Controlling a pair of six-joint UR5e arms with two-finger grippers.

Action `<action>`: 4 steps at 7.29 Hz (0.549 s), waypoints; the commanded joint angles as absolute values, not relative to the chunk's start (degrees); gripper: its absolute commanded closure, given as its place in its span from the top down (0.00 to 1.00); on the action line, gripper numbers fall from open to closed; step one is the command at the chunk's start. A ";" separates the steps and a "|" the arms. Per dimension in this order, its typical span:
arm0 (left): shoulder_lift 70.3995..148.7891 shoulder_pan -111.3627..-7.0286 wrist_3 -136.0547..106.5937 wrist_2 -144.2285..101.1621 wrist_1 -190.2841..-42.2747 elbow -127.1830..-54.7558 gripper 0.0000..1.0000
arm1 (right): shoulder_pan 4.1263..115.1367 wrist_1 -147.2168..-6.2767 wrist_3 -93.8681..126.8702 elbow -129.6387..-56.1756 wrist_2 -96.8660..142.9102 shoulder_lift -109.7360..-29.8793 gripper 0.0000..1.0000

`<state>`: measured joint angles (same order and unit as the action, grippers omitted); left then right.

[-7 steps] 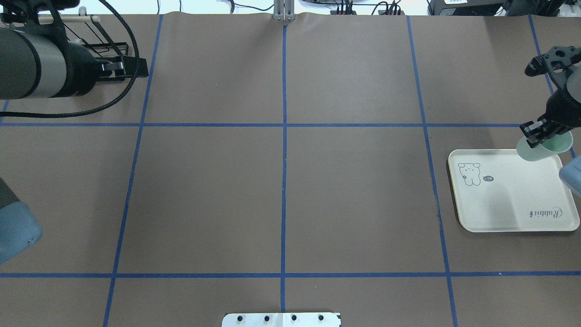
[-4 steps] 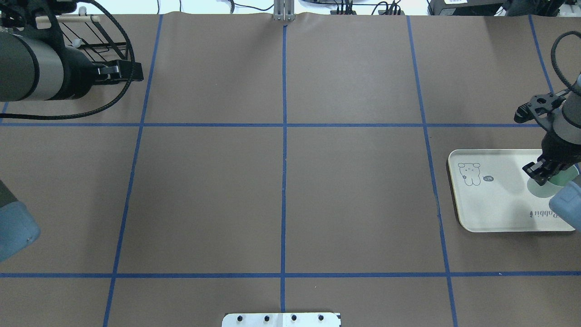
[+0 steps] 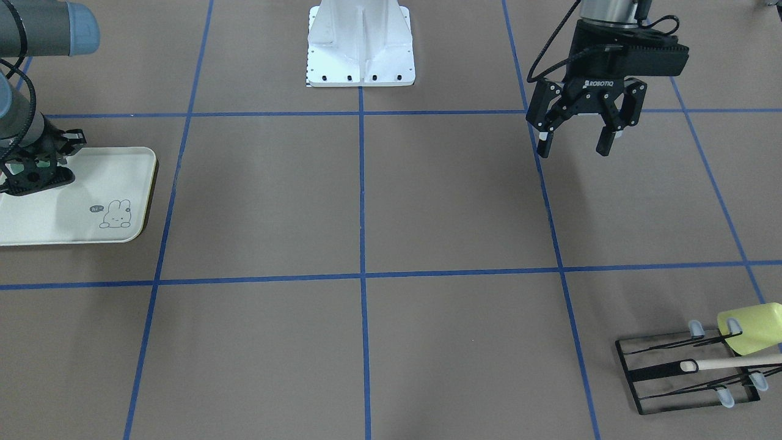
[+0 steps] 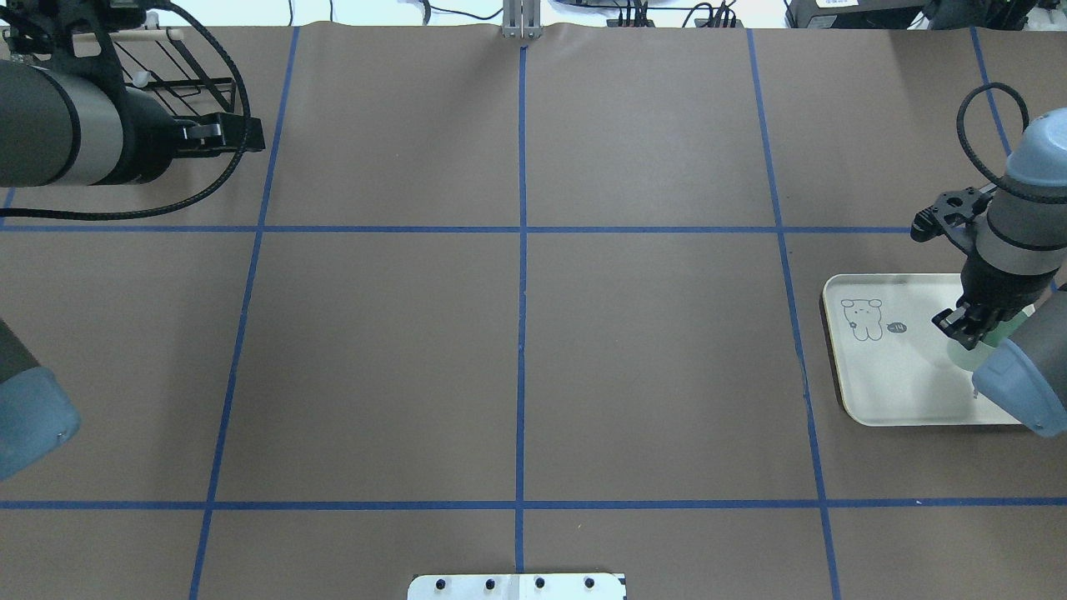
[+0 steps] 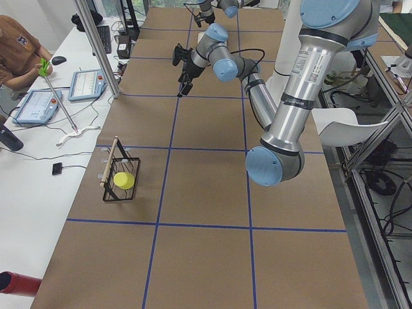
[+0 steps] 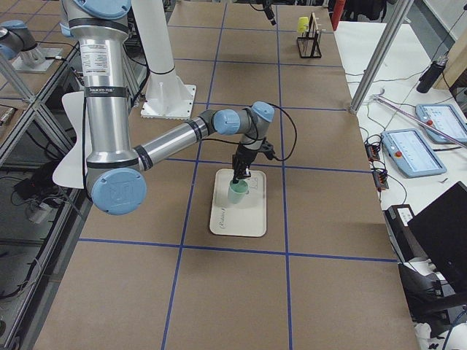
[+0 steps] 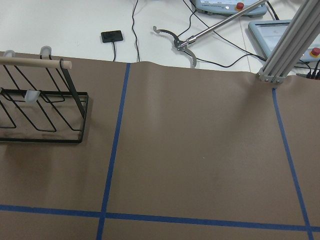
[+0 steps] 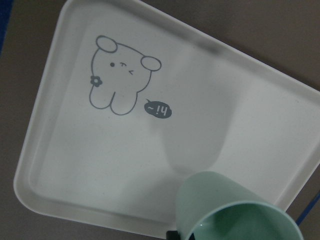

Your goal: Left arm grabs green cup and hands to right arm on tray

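My right gripper is shut on the green cup and holds it tilted, low over the right part of the cream tray. The side view shows the cup under the gripper at the tray's middle; I cannot tell if it touches. In the right wrist view the cup shows its open mouth over the tray, by the bunny drawing. My left gripper is open and empty, high above the table on my left side.
A black wire rack with a wooden bar holds a yellow-green cup at the far left corner; it also shows in the left wrist view. My white base plate sits at the near edge. An operator sits beyond the table.
My right gripper has carried the green cup from the tray's far right corner inward and down over the tray. The left arm has hardly moved.
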<state>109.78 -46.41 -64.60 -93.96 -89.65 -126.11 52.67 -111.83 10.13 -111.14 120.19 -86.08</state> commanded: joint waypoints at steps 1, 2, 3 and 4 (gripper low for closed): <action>109.78 -46.41 -64.60 -93.96 -89.74 -125.95 1.00 | 52.47 -111.88 10.11 -109.08 120.15 -84.30 0.00; 109.78 -46.41 -64.60 -93.87 -89.74 -125.95 1.00 | 52.21 -111.80 9.93 -108.12 120.06 -84.11 0.00; 109.78 -46.32 -64.60 -93.87 -89.74 -125.95 1.00 | 52.12 -110.93 9.15 -106.89 119.97 -83.94 0.00; 109.78 -46.41 -64.69 -93.95 -89.74 -125.95 1.00 | 52.12 -107.96 8.88 -105.05 119.97 -84.02 0.00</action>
